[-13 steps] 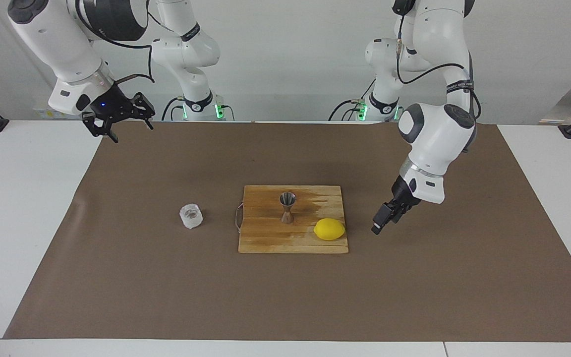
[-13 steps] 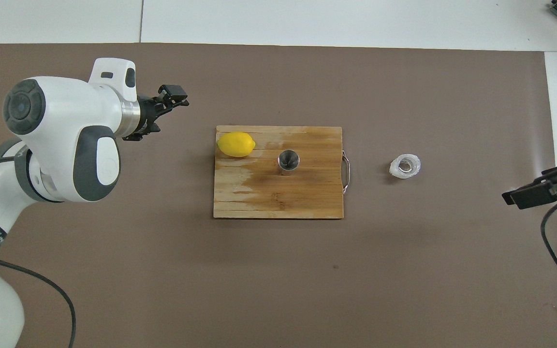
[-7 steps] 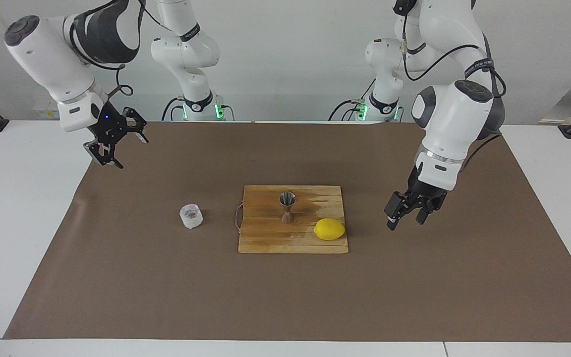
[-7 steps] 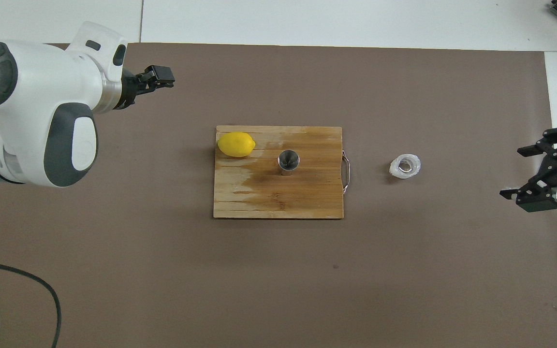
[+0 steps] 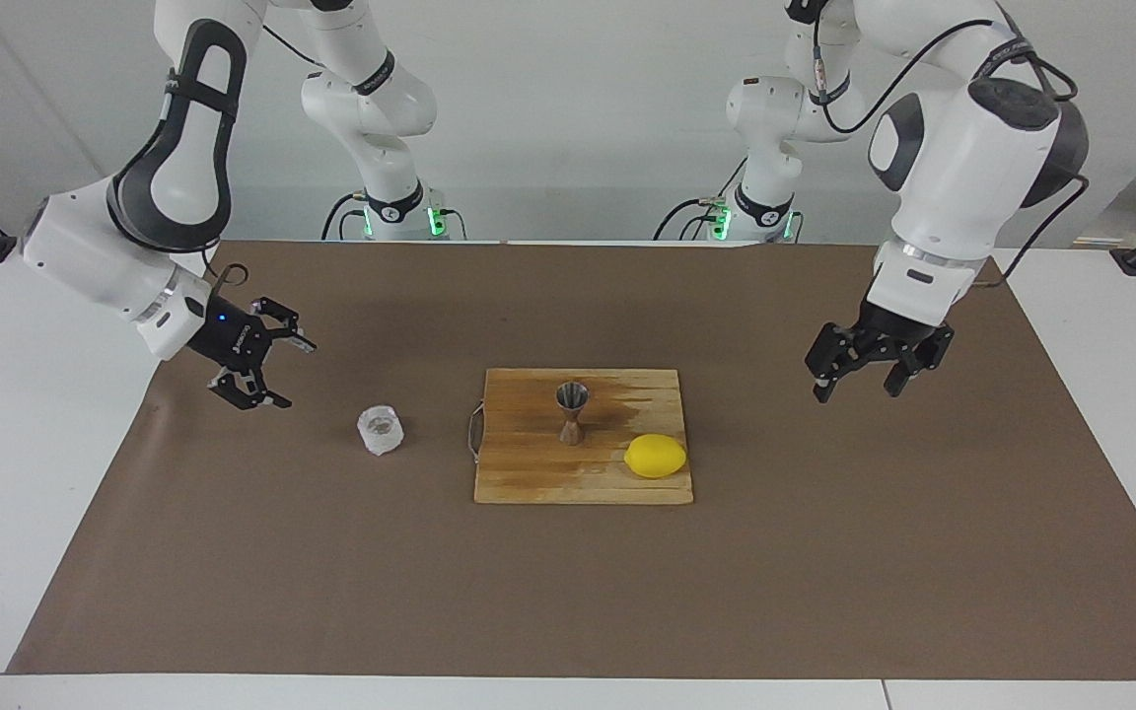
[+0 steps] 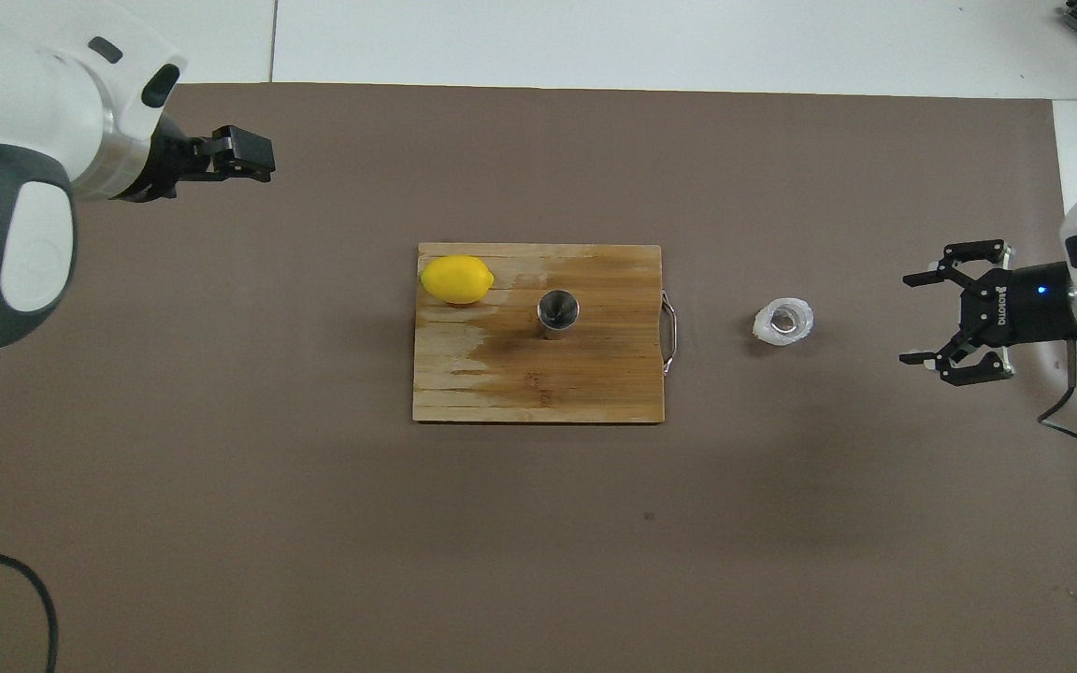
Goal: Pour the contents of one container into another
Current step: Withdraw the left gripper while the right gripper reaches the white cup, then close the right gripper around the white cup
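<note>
The clear faceted glass tumbler (image 5: pixel 380 430) stands on the brown mat beside the cutting board, toward the right arm's end; it also shows in the overhead view (image 6: pixel 783 322). The steel hourglass jigger (image 5: pixel 571 412) stands upright on the wooden cutting board (image 5: pixel 529 473), also in the overhead view (image 6: pixel 558 311). My right gripper (image 5: pixel 290 375) is open and empty, well above the mat beside the tumbler and apart from it, pointing at it (image 6: pixel 912 318). My left gripper (image 5: pixel 854 392) is open and empty, over the mat toward the left arm's end (image 6: pixel 244 159).
A yellow lemon (image 5: pixel 655 456) lies on the board's corner toward the left arm's end (image 6: pixel 456 279). The board (image 6: pixel 538 393) has a wire handle on the tumbler's side. A brown mat (image 5: pixel 568 592) covers the white table.
My right gripper has come down from high near the mat's edge to a lower place beside the tumbler. My left gripper has turned and moved away from the lemon, toward its own end.
</note>
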Available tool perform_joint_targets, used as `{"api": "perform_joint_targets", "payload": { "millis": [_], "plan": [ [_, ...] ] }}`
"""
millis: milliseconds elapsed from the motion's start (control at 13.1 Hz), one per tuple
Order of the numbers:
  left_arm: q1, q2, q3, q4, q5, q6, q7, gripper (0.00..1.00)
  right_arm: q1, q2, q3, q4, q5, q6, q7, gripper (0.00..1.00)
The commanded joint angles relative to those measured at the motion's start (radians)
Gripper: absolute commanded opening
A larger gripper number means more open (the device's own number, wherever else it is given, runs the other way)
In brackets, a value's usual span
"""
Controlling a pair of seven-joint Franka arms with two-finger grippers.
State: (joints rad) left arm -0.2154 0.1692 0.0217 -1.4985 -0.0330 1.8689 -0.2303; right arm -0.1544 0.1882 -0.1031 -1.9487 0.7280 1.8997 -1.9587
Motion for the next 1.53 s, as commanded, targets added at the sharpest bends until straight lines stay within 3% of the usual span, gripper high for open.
{"api": "perform_joint_targets", "payload": {
  "millis": [0, 306, 459, 918, 1453],
  "plan": [
    [0.018, -0.101, -0.002, -0.032, 0.018, -0.155, 0.083, 1.00, 0.003, 0.017, 0.006, -0.030, 0.123, 0.033, -0.074, 1.00],
    [0.040, -0.194, -0.002, -0.109, 0.018, -0.249, 0.106, 1.00, 0.012, 0.140, 0.008, -0.030, 0.282, 0.035, -0.225, 1.00],
    [0.057, -0.203, -0.002, -0.123, 0.018, -0.281, 0.106, 1.00, 0.019, 0.178, 0.009, -0.030, 0.347, 0.042, -0.307, 1.00],
    [0.148, -0.208, -0.028, -0.121, 0.018, -0.330, 0.255, 1.00, 0.026, 0.223, 0.014, -0.033, 0.347, 0.055, -0.411, 1.00],
    [0.199, -0.226, -0.114, -0.158, 0.018, -0.330, 0.255, 1.00, 0.090, 0.224, 0.013, -0.059, 0.334, 0.123, -0.419, 1.00]
  ]
}}
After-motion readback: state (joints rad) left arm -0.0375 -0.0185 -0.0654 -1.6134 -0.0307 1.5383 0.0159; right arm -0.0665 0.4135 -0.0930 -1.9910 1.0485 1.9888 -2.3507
